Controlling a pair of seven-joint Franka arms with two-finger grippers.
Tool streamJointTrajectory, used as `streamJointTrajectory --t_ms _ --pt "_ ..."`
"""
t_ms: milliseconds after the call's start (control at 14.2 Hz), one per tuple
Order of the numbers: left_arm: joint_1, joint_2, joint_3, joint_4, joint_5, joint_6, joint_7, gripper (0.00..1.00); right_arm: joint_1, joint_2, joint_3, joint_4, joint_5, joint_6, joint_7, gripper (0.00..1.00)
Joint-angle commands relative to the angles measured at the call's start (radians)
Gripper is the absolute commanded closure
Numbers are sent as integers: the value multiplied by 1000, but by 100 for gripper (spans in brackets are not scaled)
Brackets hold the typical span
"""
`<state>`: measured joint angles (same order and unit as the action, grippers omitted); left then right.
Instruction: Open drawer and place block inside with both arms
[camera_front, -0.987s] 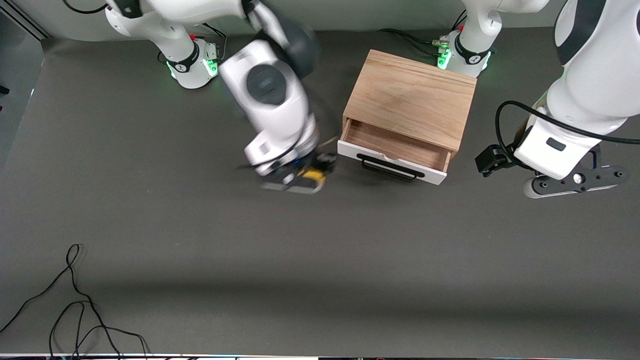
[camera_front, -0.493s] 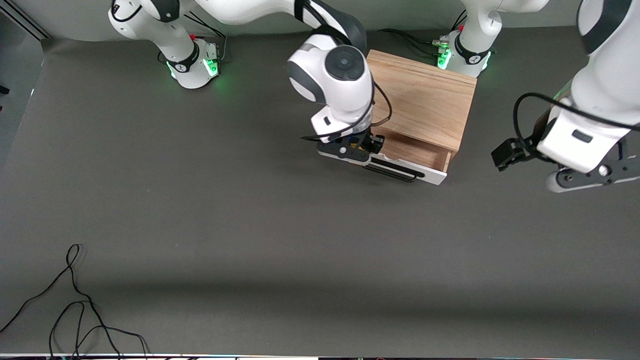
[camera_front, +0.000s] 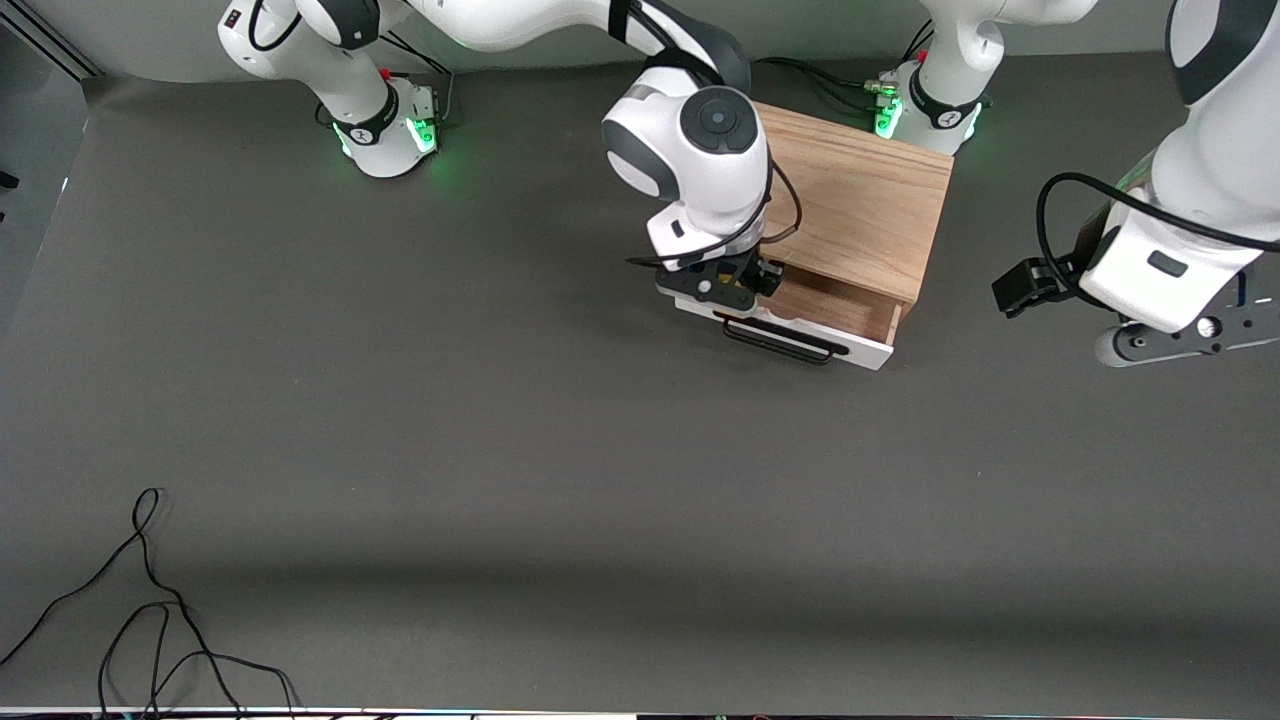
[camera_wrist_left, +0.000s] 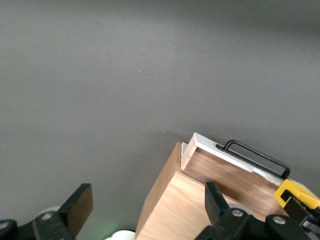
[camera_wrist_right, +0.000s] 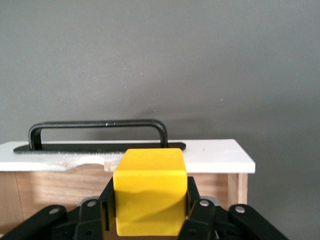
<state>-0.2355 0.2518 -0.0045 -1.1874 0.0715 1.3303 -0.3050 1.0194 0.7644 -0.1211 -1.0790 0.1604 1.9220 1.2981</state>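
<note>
The drawer (camera_front: 800, 338) of the light oak box (camera_front: 850, 190) stands pulled open, with its white front, black bar handle (camera_front: 780, 342) and wooden inside (camera_front: 835, 305). My right gripper (camera_front: 735, 282) is over the open drawer at its end toward the right arm. It is shut on the yellow block (camera_wrist_right: 150, 190), which hangs above the wooden inside just by the white front (camera_wrist_right: 210, 156). The block is hidden under the hand in the front view. My left gripper (camera_wrist_left: 147, 212) is open and empty, waiting above the table at the left arm's end of the box.
Loose black cables (camera_front: 150, 600) lie on the dark table (camera_front: 500, 450) near the front camera at the right arm's end. The two green-lit arm bases (camera_front: 385, 130) stand along the table's edge farthest from the front camera.
My right gripper has carried the block from above the table beside the drawer to over the open drawer. My left arm has drawn a little away from the box.
</note>
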Motion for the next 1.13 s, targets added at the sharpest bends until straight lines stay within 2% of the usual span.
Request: streamJointTrajectory --t_ms 0,141,282,352,493,564,634,705,846,1057 --pt "74 -83 -5 -116 -31 70 177 0 28 7 -8 24 11 -15 52 100" --pt "139 -129 -3 -196 -111 110 193 0 41 3 -8 24 11 -17 56 100" --pt "154 -234 -3 -370 -127 211 196 0 42 1 -8 22 11 -17 56 96" --pt "150 -297 -5 -467 -125 275 196 0 42 3 -8 22 11 -17 56 74" --pt "150 -388 -6 -621 -124 380 202 0 44 3 -9 21 11 -17 58 41" --pt "154 -399 -3 -647 -118 401 258 0 44 3 -9 21 10 -17 58 24" --pt "163 -396 3 -647 -116 414 376 0 44 3 -9 21 10 -17 56 23" --pt "191 -394 6 -646 -116 426 444 0 44 3 -11 19 8 -15 56 16" --pt "202 -393 6 -632 -113 420 448 0 42 9 -15 16 1 -15 53 0" --pt "199 -387 3 -591 -75 385 449 0 33 1 -15 14 -19 -30 47 0"
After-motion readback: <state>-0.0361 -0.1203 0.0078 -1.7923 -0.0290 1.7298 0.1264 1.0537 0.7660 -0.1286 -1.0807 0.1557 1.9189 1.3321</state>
